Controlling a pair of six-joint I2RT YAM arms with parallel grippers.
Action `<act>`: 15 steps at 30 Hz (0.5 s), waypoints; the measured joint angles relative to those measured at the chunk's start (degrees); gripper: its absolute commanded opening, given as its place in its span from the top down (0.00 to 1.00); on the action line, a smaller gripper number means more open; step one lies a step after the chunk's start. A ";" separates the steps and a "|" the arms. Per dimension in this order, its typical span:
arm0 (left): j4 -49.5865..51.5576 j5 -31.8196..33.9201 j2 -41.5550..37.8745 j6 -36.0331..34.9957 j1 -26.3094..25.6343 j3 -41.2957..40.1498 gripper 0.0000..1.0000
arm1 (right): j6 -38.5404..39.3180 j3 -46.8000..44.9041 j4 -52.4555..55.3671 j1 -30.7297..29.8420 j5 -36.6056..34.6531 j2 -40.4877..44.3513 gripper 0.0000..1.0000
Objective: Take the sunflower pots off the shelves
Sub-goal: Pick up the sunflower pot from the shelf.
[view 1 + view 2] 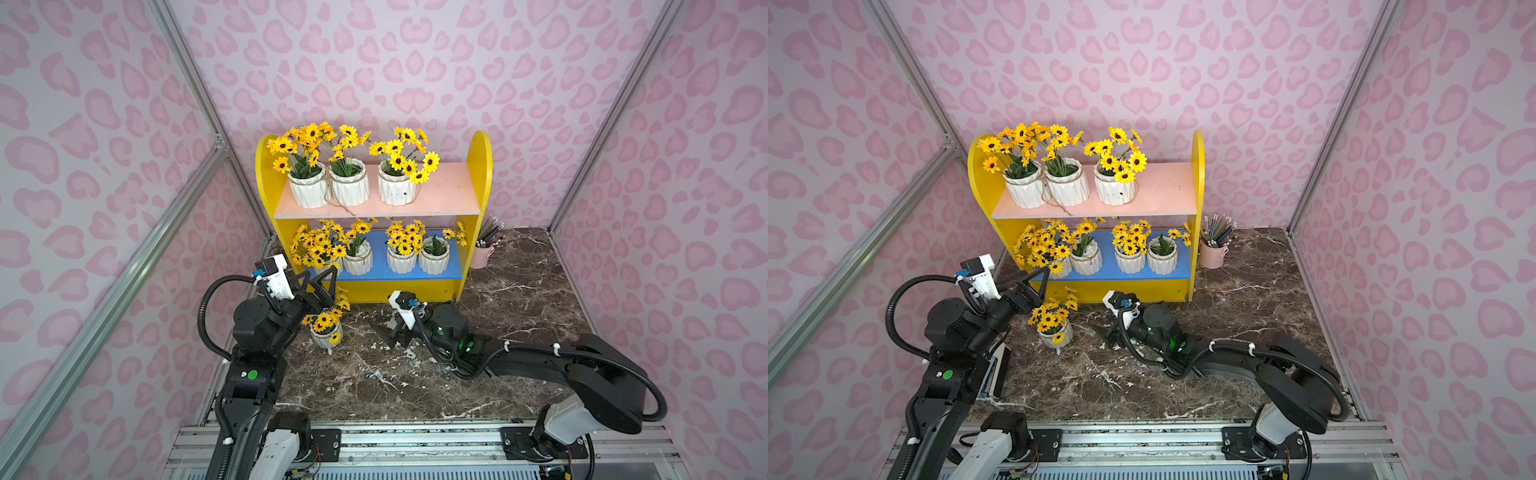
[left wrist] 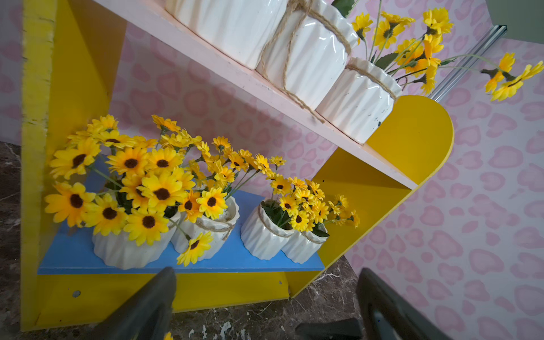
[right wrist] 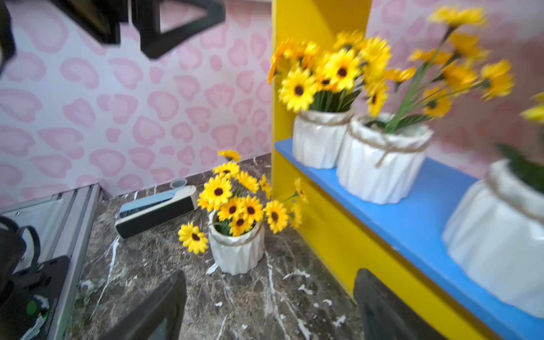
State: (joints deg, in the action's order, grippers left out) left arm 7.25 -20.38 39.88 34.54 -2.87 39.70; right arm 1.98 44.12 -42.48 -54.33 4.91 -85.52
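**One pot down, seven on the shelves**

The shelves (image 1: 478,174) stand at the back of the marble table (image 1: 519,299) with their open side facing me, so I can only come at them from the front. Three sunflower pots (image 1: 348,187) sit in a row on the pink upper board (image 1: 449,195), crowded toward its left end. Four more stand on the blue lower board (image 1: 378,272) in two close pairs. An eighth pot (image 1: 326,338) stands upright on the table, just in front of the shelves' left foot. From that I judge the job barely begun.

My left arm (image 1: 257,324) is folded high and reaching forward, with the wrist tipped so its camera looks into the lower bay. My left gripper (image 1: 320,276) hovers just before the blue board's left end, jaws spread wide with nothing between them. I'd guess it is lined up on the end pot (image 2: 126,253), the one under the densest blooms.

My right arm (image 1: 582,365) lies low across the table with its elbow out. My right gripper (image 1: 390,334) points toward the eighth pot, near it but apart, jaws wide and empty.

Blossoms overhang that end pot, so I'd take it by the ribbed wall rather than the stems.
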 measured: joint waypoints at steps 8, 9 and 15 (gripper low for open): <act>-7.45 -6.01 3.87 1.99 -4.22 0.28 0.01 | 1.07 4.92 13.35 2.40 -7.08 10.86 0.12; -8.26 -6.58 4.46 2.14 -5.18 0.28 0.01 | 1.09 5.31 14.86 2.64 -7.45 11.67 0.12; -9.29 -8.72 8.31 0.66 -10.12 2.43 0.01 | 0.39 10.32 23.69 4.17 -12.28 14.69 0.11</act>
State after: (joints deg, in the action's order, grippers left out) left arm -2.04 -29.10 48.18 35.20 -12.99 42.13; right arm 2.37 54.43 -18.79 -50.15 -7.38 -70.83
